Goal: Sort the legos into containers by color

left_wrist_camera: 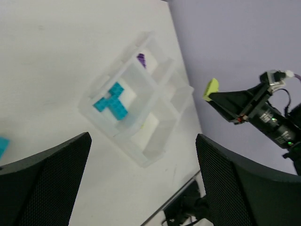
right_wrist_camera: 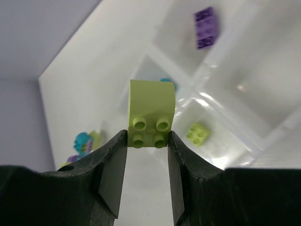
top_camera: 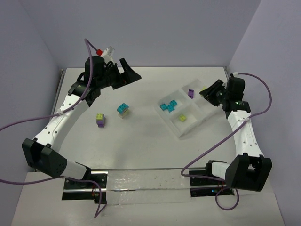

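**A:** Overhead view, entry one?
**B:** Left claw (top_camera: 126, 76). It is raised over the far left of the table (top_camera: 141, 146), jaws spread wide, nothing between them.

**A:** Entry two?
**B:** Right claw (top_camera: 206, 91). It hangs over the far right end of the tray (top_camera: 180, 133), clamped on a held lime brick (top_camera: 204, 88).

**A:** Tray contents?
**B:** Cyan bricks (top_camera: 168, 105), clustered in the left compartment. One purple brick (top_camera: 191, 93), in the far compartment. One loose lime brick (top_camera: 182, 117), in the near middle compartment.

**A:** Outside the tray?
**B:** Two stacks on the table, left of the tray and apart from each other. These are a cyan-on-lime pair (top_camera: 123, 109) and, further left, a lime-on-purple pair (top_camera: 100, 119).

**A:** Left wrist view?
**B:** Both jaws of the left claw stand at the bottom corners, far apart and empty. Between them, well beyond, lies the tray with the cyan bricks and the purple brick visible. The right claw shows at the right, with the held lime brick at its tip above the tray's end.

**A:** Right wrist view?
**B:** The held lime brick is pinched between the two jaws, studs facing the camera, clear of the tray below. Under it, the purple brick and the loose lime brick sit in separate compartments. The two stacks are blurred on the table beyond.
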`<act>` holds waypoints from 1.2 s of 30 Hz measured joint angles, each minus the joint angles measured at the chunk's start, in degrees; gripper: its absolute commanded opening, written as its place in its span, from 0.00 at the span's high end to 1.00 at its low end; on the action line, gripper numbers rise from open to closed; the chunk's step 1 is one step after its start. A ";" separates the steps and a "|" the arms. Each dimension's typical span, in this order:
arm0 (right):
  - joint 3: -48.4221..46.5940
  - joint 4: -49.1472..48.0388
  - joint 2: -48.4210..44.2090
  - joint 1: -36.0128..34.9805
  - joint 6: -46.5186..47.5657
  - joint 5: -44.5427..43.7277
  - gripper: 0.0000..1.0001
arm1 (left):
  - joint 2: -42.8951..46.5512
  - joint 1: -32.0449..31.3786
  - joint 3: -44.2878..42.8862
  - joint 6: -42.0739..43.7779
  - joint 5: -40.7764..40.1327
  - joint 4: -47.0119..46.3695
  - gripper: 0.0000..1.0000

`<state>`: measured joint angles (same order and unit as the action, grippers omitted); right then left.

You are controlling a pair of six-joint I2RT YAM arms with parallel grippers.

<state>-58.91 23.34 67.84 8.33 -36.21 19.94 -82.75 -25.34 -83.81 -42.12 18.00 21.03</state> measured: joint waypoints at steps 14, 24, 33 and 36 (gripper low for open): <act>2.61 2.37 1.09 1.42 3.21 -5.88 0.99 | 1.14 0.69 2.80 5.18 -8.38 8.25 0.01; 6.98 4.00 1.09 -9.71 4.77 -5.94 0.91 | 1.16 7.34 3.59 6.06 -11.95 10.76 0.01; 9.61 5.04 1.81 -11.64 4.64 -7.06 0.43 | 1.36 11.62 7.10 7.66 -19.98 17.42 0.01; 9.81 4.99 2.80 -11.83 4.54 -7.12 0.28 | 1.81 11.64 11.90 7.64 -22.66 18.43 0.01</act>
<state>-49.10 28.33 70.63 -3.51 -31.67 12.82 -80.93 -13.70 -71.91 -34.48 -4.66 39.46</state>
